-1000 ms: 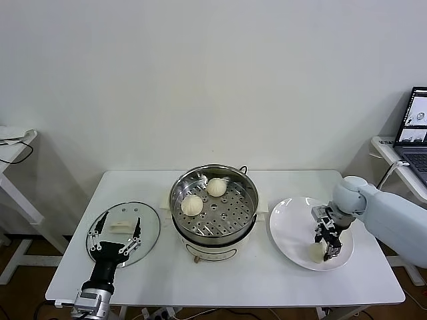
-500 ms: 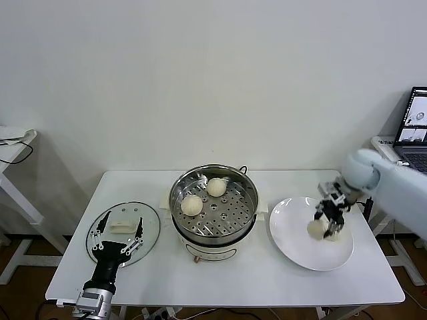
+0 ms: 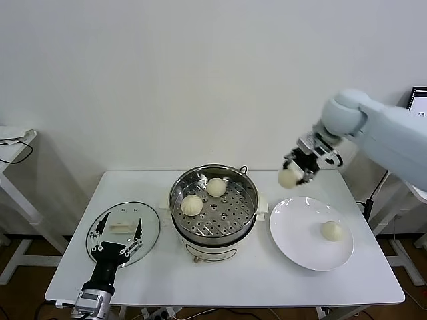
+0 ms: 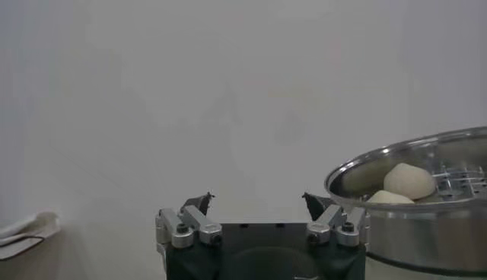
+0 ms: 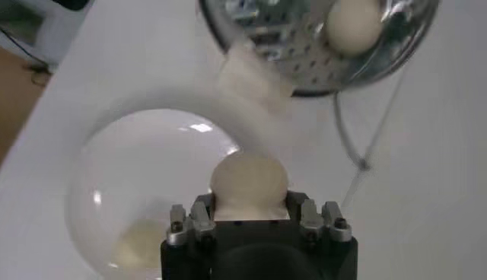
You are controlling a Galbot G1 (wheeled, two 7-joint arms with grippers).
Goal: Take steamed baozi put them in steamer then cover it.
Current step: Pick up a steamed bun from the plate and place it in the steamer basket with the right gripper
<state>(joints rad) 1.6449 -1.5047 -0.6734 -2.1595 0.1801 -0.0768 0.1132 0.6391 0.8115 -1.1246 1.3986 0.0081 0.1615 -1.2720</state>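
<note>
The right arm reaches in from the right side, its pale grey forearm raised and bent at the wrist. Its black-and-silver right tool [image 3: 294,173] hangs in the air, fingers pressed against a small round cream-white bun [image 5: 248,185]. The left arm is parked low at the front left, its left tool [image 3: 115,241] pointing forward with its fingers [image 4: 196,207] spread wide.

Right tool [image 5: 249,207] closed on a cream-white baozi [image 5: 248,182], held clear above the white counter [image 5: 426,167]. Below it, a white plate [image 5: 144,163] carrying another baozi [image 5: 139,242] near its rim, partly hidden behind the tool body. Beyond the plate, the steamer [image 5: 304,46] with perforated tray; two buns sit inside. White side handle [image 5: 251,76] faces the plate. Thin cord [image 5: 354,141] lies on the counter.
</note>
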